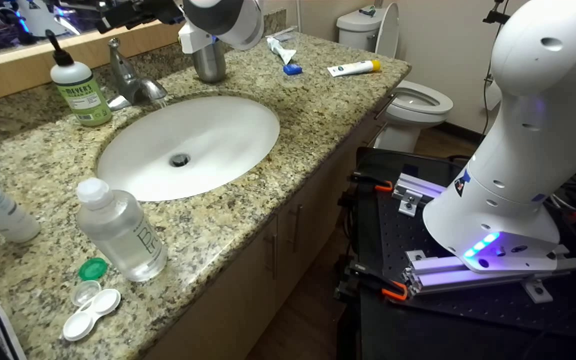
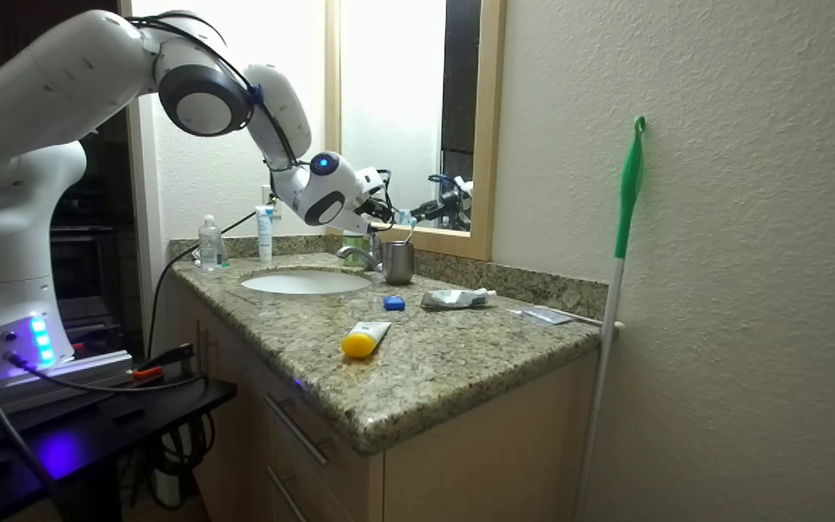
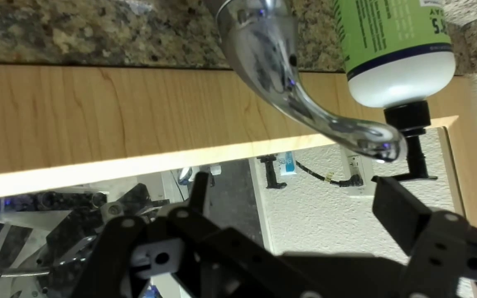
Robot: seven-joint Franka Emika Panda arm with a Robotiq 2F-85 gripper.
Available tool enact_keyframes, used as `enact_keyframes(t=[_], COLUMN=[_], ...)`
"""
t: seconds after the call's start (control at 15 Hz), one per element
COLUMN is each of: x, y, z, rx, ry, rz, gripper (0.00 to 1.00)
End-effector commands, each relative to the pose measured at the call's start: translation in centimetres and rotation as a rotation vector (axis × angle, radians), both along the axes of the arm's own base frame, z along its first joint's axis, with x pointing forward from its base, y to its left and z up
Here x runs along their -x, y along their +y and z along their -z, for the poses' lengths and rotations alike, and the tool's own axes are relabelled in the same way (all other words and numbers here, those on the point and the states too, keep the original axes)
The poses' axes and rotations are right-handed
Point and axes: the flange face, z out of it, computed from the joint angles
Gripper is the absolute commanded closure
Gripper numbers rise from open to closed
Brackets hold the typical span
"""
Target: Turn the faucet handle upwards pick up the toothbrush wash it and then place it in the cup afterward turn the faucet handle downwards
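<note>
A mirror (image 2: 392,109) rises behind the speckled surface (image 2: 417,377). The jaws stand wide apart, holding nothing, near the handle (image 3: 340,128), which looks raised. The toothbrush (image 2: 411,230) leans in the cup (image 2: 398,262), so turning the handle down may be what remains. Its smooth, curved chrome could let a push slide off if the jaws meet it off-centre. A faint streak (image 1: 162,103) under the spout (image 1: 152,89) may be water; a missed push would then leave it running. Overreaching could knock the soap pump (image 3: 415,159) or strike the mirror, both being near. The arm (image 1: 250,30) hides the cup's rim in an exterior view; a low swing there could tip cup and toothbrush together.
</note>
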Motion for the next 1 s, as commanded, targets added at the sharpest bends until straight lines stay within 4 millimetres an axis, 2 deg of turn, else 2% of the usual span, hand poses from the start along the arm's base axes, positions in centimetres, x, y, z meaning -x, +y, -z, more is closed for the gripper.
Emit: enact_keyframes(t=[0.0,0.4,0.87,0.93], x=[0.1,0.4,1.9,1.9], y=[-0.7,-0.8,-3.2,-2.9], z=[0.5,0.9,-0.2,0.0], rx=[0.020,0.065,0.187,0.184], ry=[0.020,0.044,0.156,0.167], rz=[0.006,-0.003,0.079,0.055], gripper=[0.00,0.00,0.00,0.00])
